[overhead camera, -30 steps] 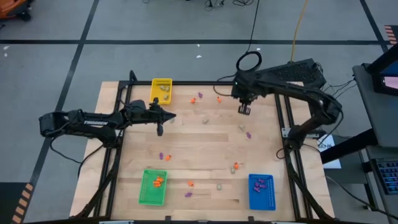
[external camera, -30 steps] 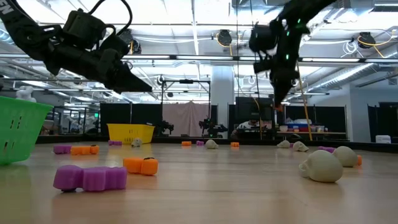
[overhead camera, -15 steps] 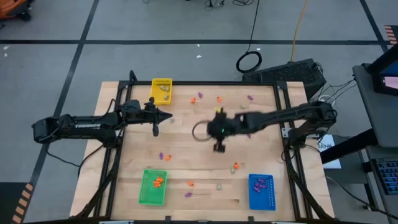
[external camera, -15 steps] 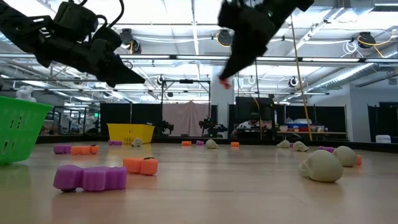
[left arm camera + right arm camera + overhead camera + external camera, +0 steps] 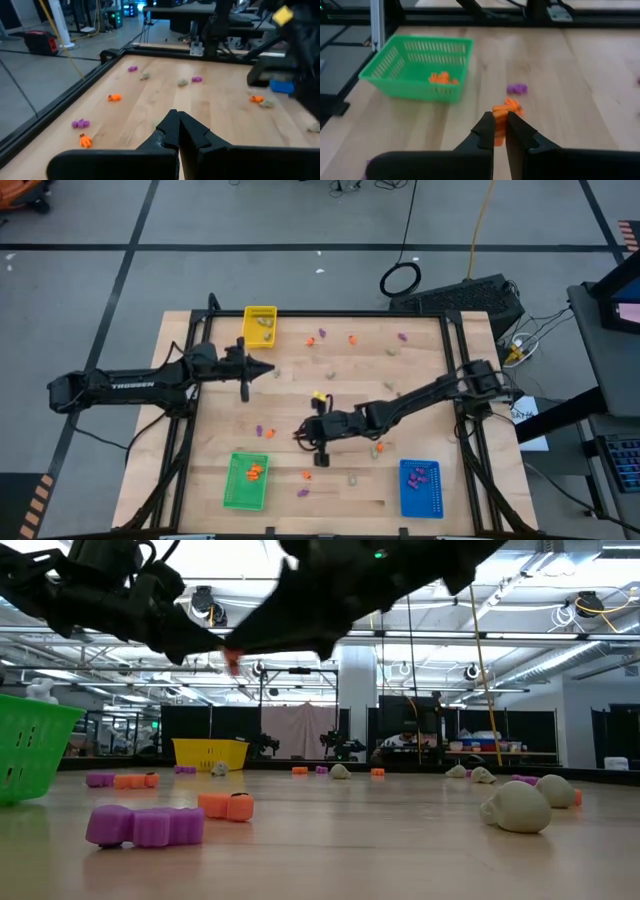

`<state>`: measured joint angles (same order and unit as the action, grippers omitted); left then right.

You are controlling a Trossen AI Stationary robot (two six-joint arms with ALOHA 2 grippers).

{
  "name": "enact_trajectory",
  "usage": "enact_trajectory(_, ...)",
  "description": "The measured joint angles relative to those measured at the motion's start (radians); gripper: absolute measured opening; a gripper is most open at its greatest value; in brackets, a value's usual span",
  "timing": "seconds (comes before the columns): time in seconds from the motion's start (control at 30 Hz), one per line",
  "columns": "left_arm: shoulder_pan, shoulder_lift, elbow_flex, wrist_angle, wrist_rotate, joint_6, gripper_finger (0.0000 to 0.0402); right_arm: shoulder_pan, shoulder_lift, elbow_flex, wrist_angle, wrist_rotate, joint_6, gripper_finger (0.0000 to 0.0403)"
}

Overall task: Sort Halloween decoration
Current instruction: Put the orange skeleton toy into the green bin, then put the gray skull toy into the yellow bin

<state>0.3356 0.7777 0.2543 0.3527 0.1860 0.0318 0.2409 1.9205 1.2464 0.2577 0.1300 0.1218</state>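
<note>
I have the right pincer [image 5: 500, 131] out over the middle of the bench [image 5: 330, 395], toward its near edge, its arm reaching in from the right side. Its fingers are pressed together on an orange trinket [image 5: 500, 124], which shows between the tips in the right wrist view. In the low view that trinket [image 5: 232, 661] hangs well above the wood.

Ahead of that pincer sits the green tray [image 5: 417, 67] at the bench's near left corner, with a few orange pieces [image 5: 441, 78] inside it. A loose orange piece [image 5: 510, 106] and a purple piece [image 5: 517, 89] lie on the wood between the pincer and the tray.

My left pincer [image 5: 178, 131] hovers over the left part of the bench, near the far edge, just beside the yellow tray [image 5: 260, 326]. Its fingers are closed tip to tip with nothing between them.

The rest of the Halloween decoration [image 5: 322, 337] is scattered: orange, purple and beige-grey bits along the far edge, more near the right side and toward the near edge. The yellow tray holds beige-grey pieces, and the blue tray [image 5: 421, 487] at the near right corner holds purple ones.
</note>
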Motion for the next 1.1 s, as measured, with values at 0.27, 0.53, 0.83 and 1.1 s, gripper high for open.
enact_trajectory(0.27, -0.044, -0.011, 0.000, 0.004, -0.014, 0.000, 0.0000, 0.018, 0.219, 0.281, 0.030, -0.083, -0.079, 0.0004)
enact_trajectory(0.53, -0.049, -0.016, 0.000, 0.005, -0.030, 0.009, 0.0000, 0.016, 0.394, 0.547, -0.079, -0.140, -0.081, 0.0004)
enact_trajectory(0.83, -0.050, -0.016, 0.000, 0.001, -0.030, 0.007, 0.0000, -0.009, 0.468, 0.614, -0.144, -0.185, -0.019, 0.0023)
enact_trajectory(1.1, -0.050, -0.016, 0.000, -0.004, -0.029, 0.004, 0.0000, -0.012, 0.467, 0.613, -0.158, -0.185, -0.036, 0.0116)
